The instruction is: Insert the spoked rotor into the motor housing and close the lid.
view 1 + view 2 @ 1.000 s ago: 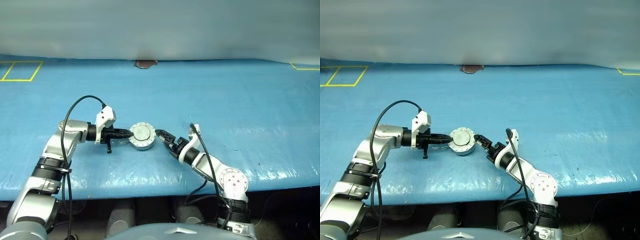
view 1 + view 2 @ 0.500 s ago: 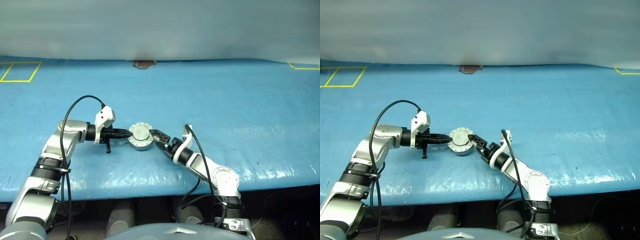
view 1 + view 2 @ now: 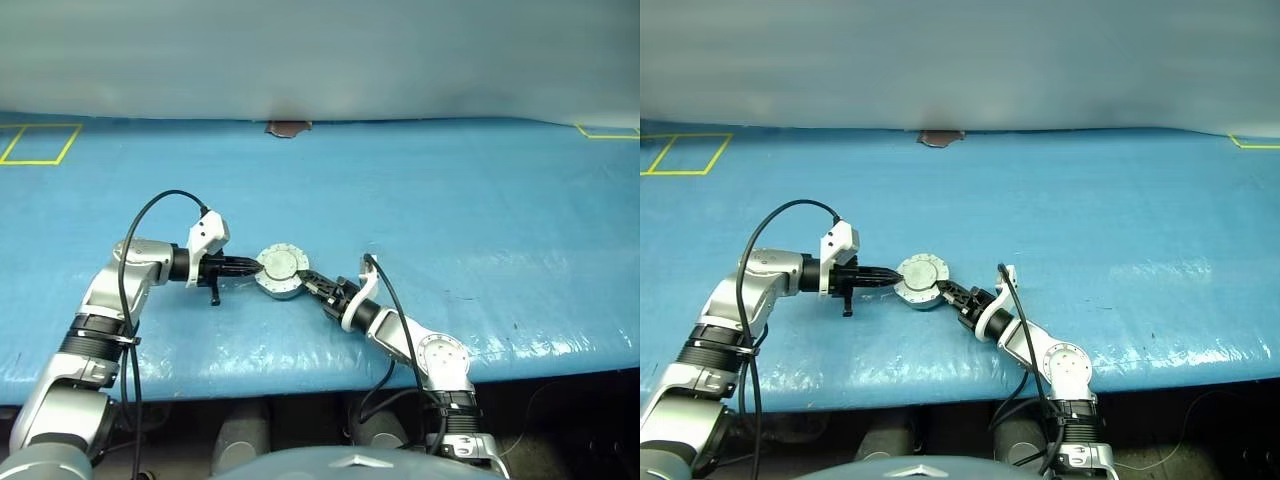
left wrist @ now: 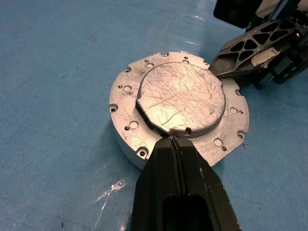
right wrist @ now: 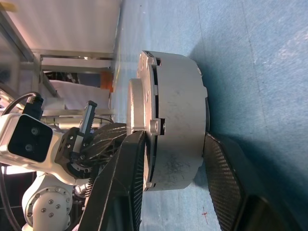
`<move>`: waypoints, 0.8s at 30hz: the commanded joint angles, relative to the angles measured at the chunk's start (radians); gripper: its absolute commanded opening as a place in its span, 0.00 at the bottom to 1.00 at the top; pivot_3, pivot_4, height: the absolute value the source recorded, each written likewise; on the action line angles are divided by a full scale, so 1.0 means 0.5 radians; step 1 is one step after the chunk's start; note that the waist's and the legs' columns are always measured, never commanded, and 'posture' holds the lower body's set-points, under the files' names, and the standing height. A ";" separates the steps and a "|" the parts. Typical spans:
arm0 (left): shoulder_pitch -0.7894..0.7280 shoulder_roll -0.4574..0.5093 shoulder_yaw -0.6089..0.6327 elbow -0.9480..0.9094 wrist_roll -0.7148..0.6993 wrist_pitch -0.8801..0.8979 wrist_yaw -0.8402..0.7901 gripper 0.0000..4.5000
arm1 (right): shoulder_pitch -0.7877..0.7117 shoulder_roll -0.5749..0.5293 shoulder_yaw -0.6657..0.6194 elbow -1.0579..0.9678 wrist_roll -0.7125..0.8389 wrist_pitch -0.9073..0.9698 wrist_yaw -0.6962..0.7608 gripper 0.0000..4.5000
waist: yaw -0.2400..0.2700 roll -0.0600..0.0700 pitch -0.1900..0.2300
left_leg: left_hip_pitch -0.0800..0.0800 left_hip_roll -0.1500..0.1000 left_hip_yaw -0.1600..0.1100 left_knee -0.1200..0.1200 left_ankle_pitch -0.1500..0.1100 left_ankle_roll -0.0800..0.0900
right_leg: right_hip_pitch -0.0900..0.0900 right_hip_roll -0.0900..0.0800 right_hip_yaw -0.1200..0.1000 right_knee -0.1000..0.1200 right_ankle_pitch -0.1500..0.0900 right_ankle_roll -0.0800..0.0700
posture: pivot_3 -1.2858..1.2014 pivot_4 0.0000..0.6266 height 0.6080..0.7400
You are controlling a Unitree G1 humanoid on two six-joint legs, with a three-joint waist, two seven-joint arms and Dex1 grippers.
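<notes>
Silver motor housing (image 3: 281, 274) sits on the blue mat (image 3: 480, 200), lid (image 4: 182, 97) already down. Since a second ago the right gripper (image 3: 312, 282) has moved in, its jaws now straddling lid and casing edge; the left gripper (image 3: 252, 266), fingers pressed together, rests its tip on the opposite rim. Probably a final squeeze to seat the lid.

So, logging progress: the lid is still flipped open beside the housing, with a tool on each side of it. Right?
Not quite. The lid is closed, its plain grey face up on the housing, as the left wrist view shows. The left tool and right tool do flank it.
</notes>
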 commanded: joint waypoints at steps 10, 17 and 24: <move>0.013 -0.007 -0.019 0.015 0.026 -0.002 0.026 0.00 | -0.052 0.150 0.031 0.019 -0.066 -0.043 -0.043 0.26 | 0.002 0.000 0.000 | 0.000 0.000 0.000 0.000 0.000 0.000 | 0.000 0.000 0.000 0.000 0.000 0.000 | 0.52 0.24 1.00; -0.006 -0.041 0.069 0.014 -0.059 0.050 0.063 0.00 | -0.047 0.233 -0.114 0.025 0.185 -0.116 -0.023 0.26 | 0.004 0.001 0.000 | 0.001 0.001 0.000 0.000 0.000 0.000 | 0.000 0.000 0.000 0.001 0.000 0.000 | 0.52 0.24 1.00; -0.014 -0.080 0.218 0.025 -0.208 0.153 0.128 0.00 | -0.052 0.242 -0.228 0.005 0.452 -0.256 -0.011 0.26 | 0.000 0.001 0.005 | -0.010 0.000 0.000 -0.001 0.000 0.000 | -0.007 0.000 -0.001 -0.002 0.001 0.001 | 0.52 0.24 1.00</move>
